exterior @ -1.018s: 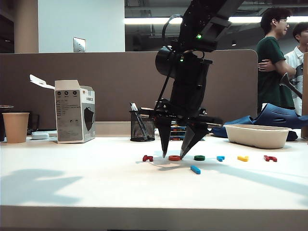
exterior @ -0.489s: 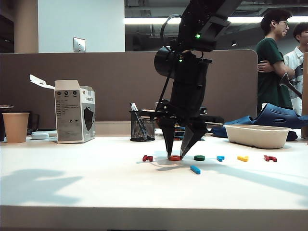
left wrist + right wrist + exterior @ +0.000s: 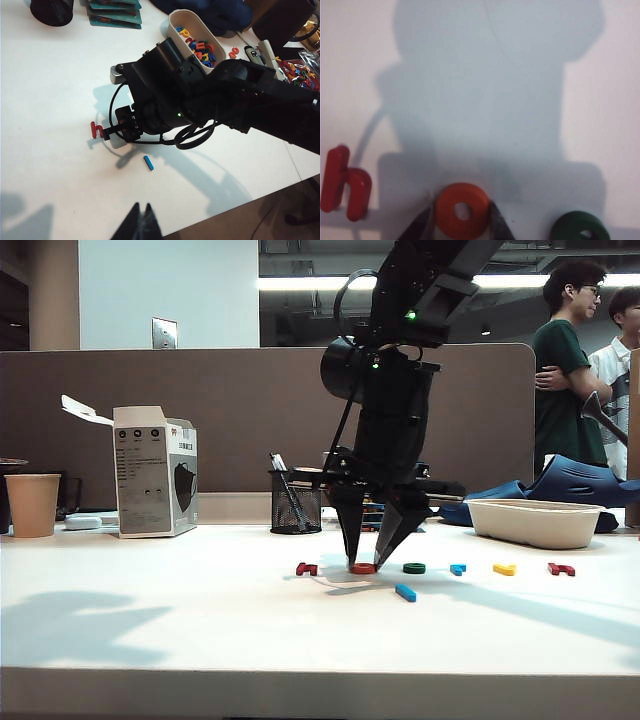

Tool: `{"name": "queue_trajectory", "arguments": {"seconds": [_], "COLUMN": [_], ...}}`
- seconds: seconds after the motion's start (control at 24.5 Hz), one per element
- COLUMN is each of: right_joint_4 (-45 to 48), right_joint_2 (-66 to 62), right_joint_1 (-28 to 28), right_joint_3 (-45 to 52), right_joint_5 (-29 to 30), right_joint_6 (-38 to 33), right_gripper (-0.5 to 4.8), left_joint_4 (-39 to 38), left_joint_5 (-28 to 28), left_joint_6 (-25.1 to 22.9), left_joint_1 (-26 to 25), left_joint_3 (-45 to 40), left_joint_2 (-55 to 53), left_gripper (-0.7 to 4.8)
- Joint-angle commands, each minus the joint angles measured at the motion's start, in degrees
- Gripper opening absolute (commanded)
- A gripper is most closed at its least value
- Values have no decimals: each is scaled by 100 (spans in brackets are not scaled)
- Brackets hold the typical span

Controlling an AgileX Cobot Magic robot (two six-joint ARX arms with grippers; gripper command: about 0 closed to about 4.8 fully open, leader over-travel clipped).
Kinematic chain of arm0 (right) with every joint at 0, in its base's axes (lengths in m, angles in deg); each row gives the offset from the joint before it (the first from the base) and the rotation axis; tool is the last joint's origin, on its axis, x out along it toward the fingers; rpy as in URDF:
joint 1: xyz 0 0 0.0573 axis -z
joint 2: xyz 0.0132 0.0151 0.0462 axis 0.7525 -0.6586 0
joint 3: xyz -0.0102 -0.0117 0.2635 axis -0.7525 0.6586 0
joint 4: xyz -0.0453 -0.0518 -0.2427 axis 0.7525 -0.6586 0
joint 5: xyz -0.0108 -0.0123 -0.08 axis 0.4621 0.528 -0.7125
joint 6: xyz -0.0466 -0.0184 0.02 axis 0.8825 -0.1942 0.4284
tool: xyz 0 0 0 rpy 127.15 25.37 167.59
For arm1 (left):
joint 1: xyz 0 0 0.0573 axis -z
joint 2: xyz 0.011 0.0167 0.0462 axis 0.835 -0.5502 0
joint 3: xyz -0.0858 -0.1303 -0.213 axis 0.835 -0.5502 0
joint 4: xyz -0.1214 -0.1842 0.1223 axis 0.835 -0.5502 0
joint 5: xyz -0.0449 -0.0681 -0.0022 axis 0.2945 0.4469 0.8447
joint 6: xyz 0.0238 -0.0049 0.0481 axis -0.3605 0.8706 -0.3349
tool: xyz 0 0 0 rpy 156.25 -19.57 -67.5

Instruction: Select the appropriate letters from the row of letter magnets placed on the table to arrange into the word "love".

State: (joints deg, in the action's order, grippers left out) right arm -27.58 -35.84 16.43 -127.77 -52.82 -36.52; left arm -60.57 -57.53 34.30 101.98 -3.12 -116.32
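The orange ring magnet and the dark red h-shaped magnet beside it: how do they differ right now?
The orange ring magnet is a closed circle with a hole; the dark red h-shaped magnet is an open, angular letter. The ring sits pinched between the right gripper fingertips, while the h lies free, apart from them. The left gripper hangs far from both. Both are small flat plastic pieces lying on the white table.

The left gripper (image 3: 141, 220) is cut off, its 2 fingertips seemingly together.
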Motion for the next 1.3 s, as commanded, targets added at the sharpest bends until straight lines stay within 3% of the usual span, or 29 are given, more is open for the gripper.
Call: {"name": "queue_trajectory", "arguments": {"seconds": [0.04,1.3], "right_joint_4": [-306,-649], "right_joint_2": [-122,-116], "right_joint_1": [-15,-13], "right_joint_3": [70,72], "right_joint_5": [39,39], "right_joint_6": [-22,-22], "right_gripper": [135,135], "left_joint_4": [52,52], "left_joint_5": [-17,-17], "left_joint_6": [-22,-22], "left_joint_1": [7,7], "left_joint_3": [17,17], "left_joint_2": [15,15], "left_gripper": [-5,-5]}}
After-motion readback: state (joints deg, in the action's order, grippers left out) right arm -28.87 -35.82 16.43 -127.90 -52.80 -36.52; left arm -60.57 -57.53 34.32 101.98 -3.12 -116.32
